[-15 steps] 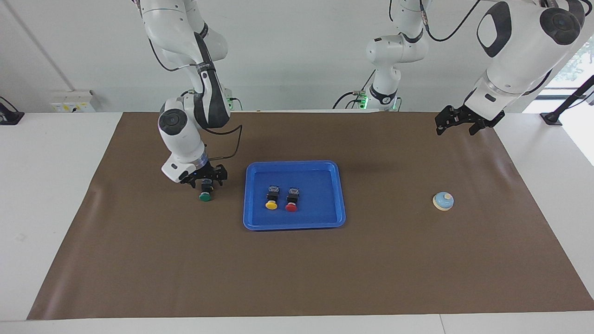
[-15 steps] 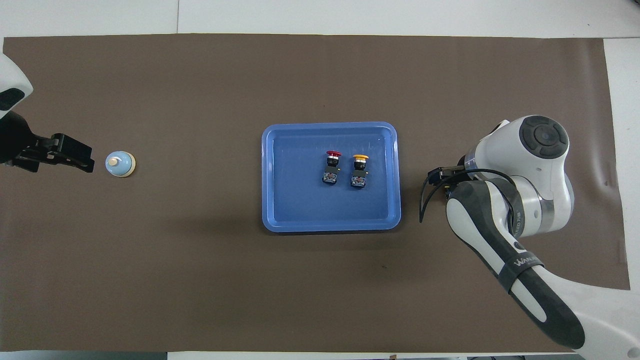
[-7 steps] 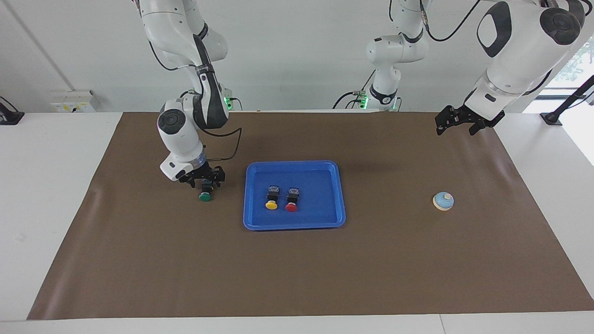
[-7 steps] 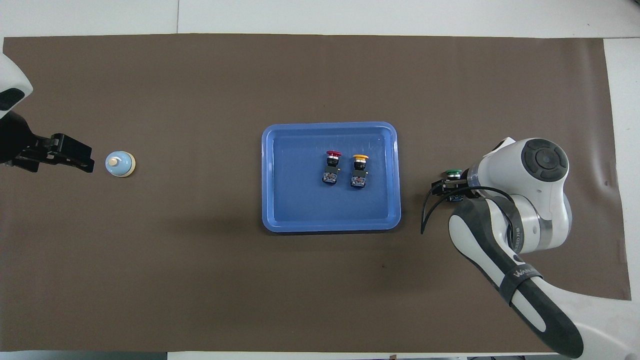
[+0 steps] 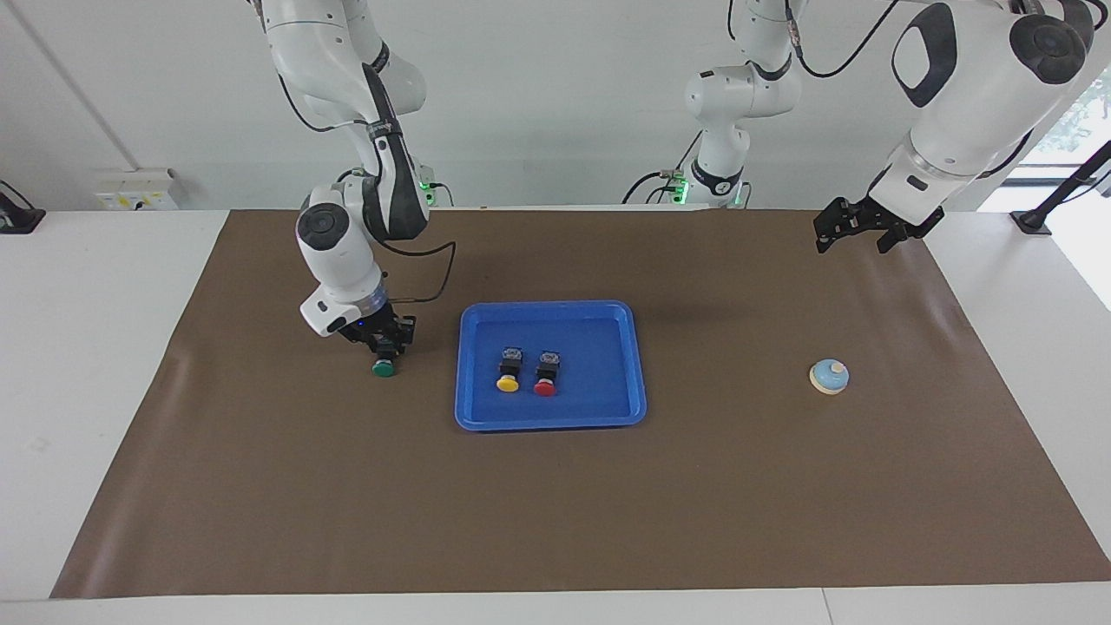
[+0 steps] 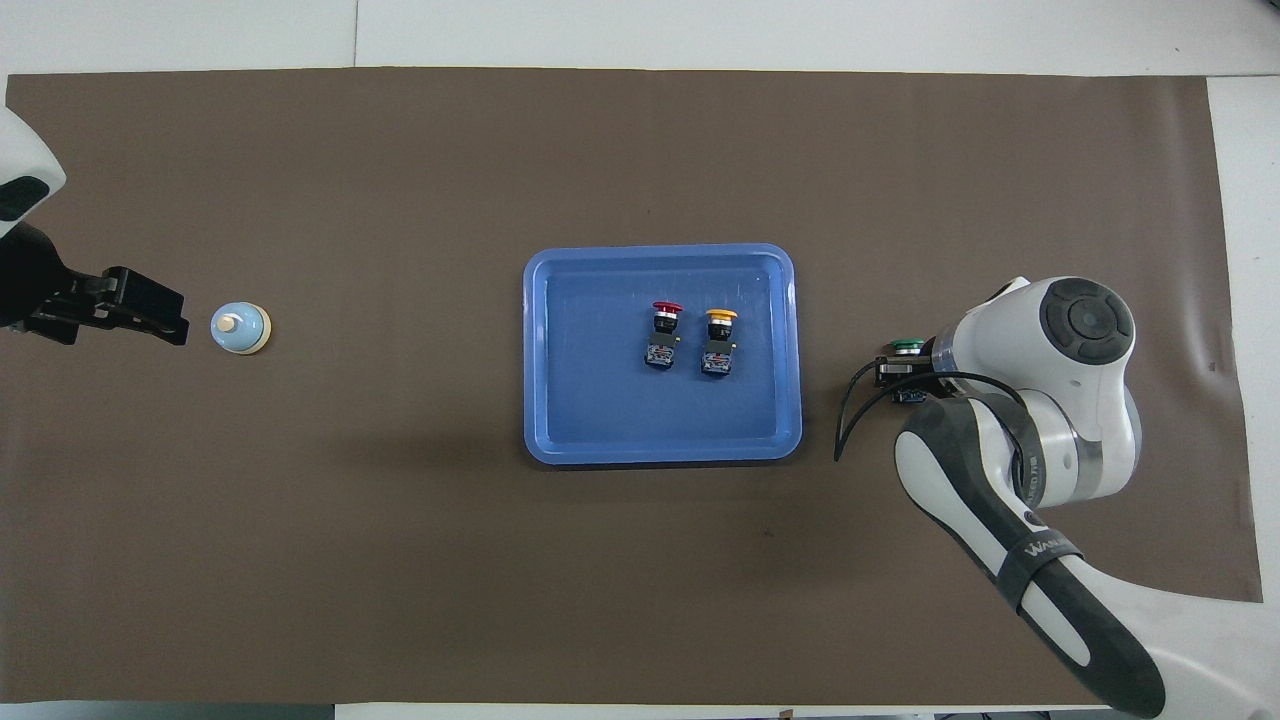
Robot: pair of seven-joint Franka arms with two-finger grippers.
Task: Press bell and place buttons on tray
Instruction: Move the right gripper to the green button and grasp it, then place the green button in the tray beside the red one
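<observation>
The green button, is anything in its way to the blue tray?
Nothing visible is. The green button sits on the brown mat beside the tray, toward the right arm's end, with bare mat between them. The right gripper is shut on it. Only the tray's low rim needs clearing.

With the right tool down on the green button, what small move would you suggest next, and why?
Probably a short straight lift. The right tool has shut on the green button, which lies on the mat beside the tray, where the yellow button and red button already lie.
</observation>
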